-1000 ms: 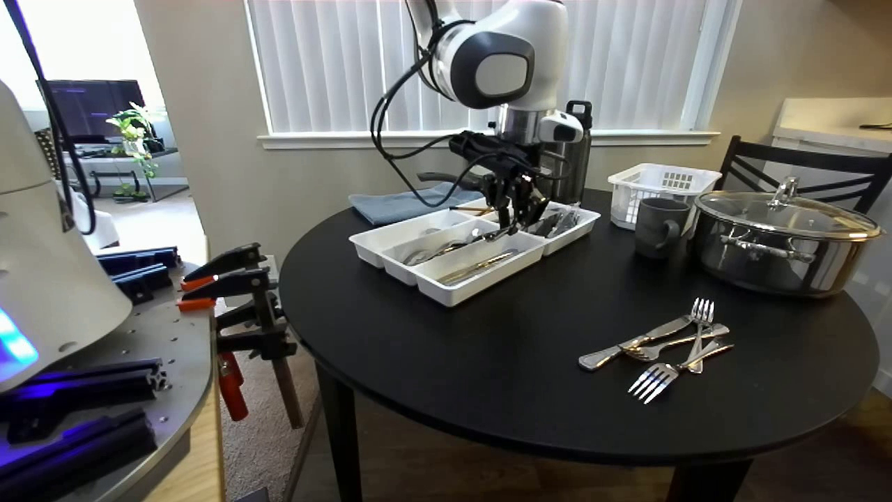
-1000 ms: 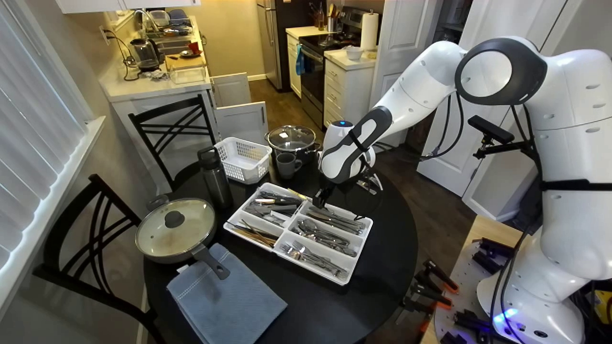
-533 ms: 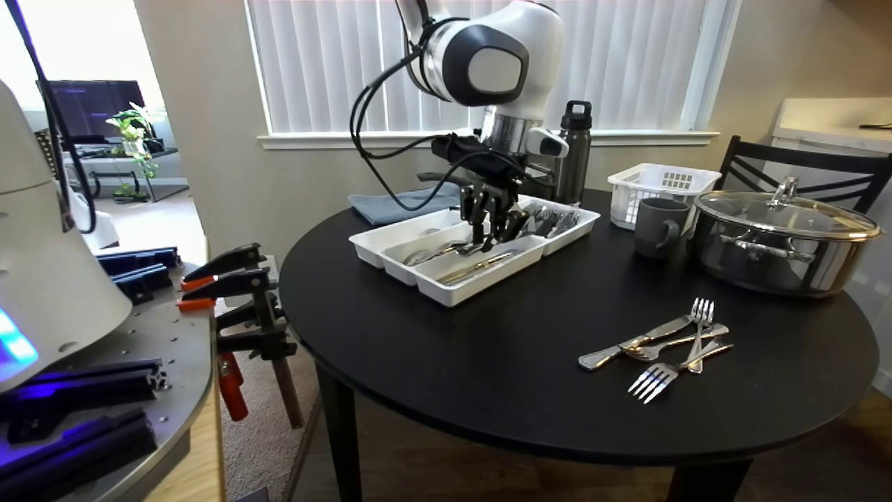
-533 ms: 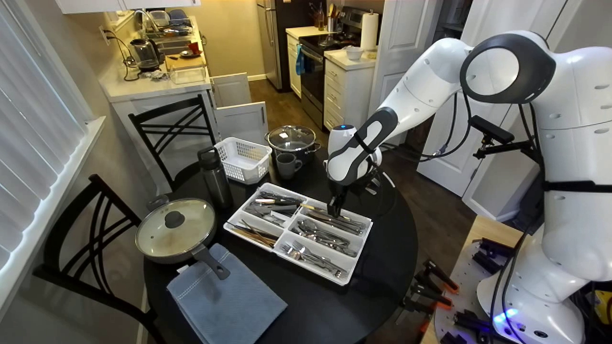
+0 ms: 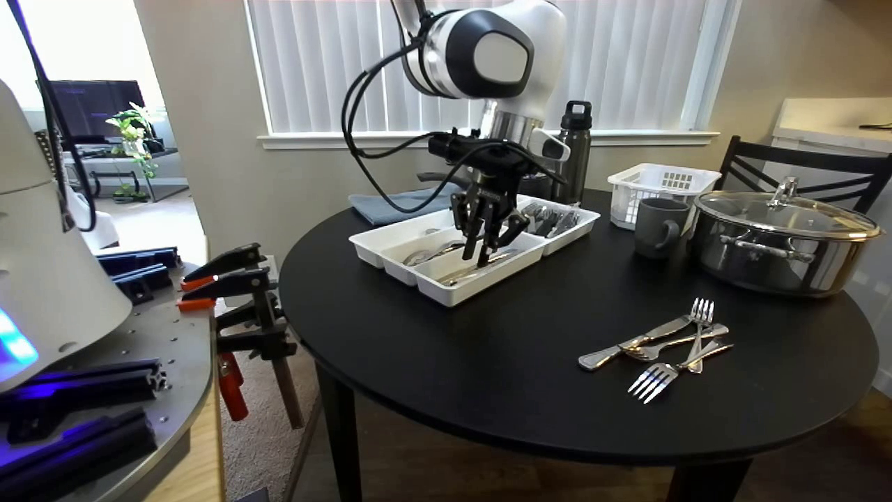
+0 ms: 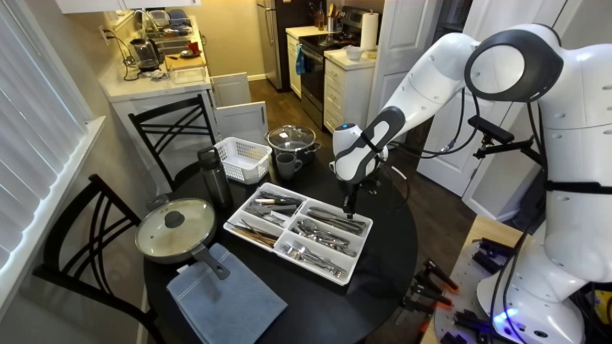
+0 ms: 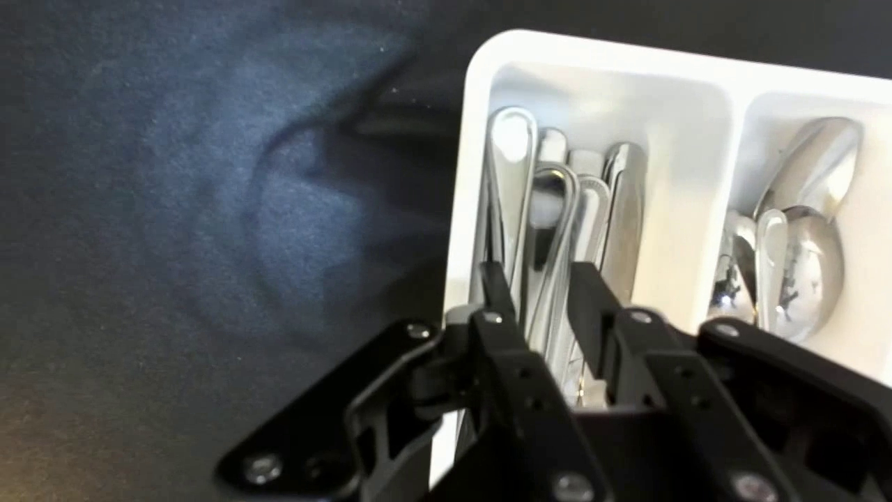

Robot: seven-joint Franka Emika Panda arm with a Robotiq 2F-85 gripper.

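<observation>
My gripper (image 7: 538, 279) stands low over the end of a white cutlery tray (image 5: 495, 275), with its black fingers parted. Through the gap in the wrist view I see silver handles and a broad blade-like piece (image 7: 624, 230), bunched lengthwise in the edge compartment. None of them appears clamped, though whether the fingertips touch them I cannot tell. Spoons (image 7: 812, 279) lie in the neighbouring compartment. In an exterior view the gripper (image 6: 349, 212) points down at that same edge compartment. Forks (image 6: 306, 253) fill the far side compartment.
Loose forks (image 5: 655, 380) and a knife (image 5: 599, 359) lie crossed on the black table. Around the tray stand a steel bottle (image 6: 217, 181), a white basket (image 6: 244, 165), a grey mug (image 5: 655, 223), a lidded pot (image 5: 773, 251), a pan (image 6: 186, 224) and a blue cloth (image 6: 229, 296).
The arm has carried the gripper along the edge compartment towards the tray's end nearer the robot base, and lower. The tray and loose cutlery have stayed put.
</observation>
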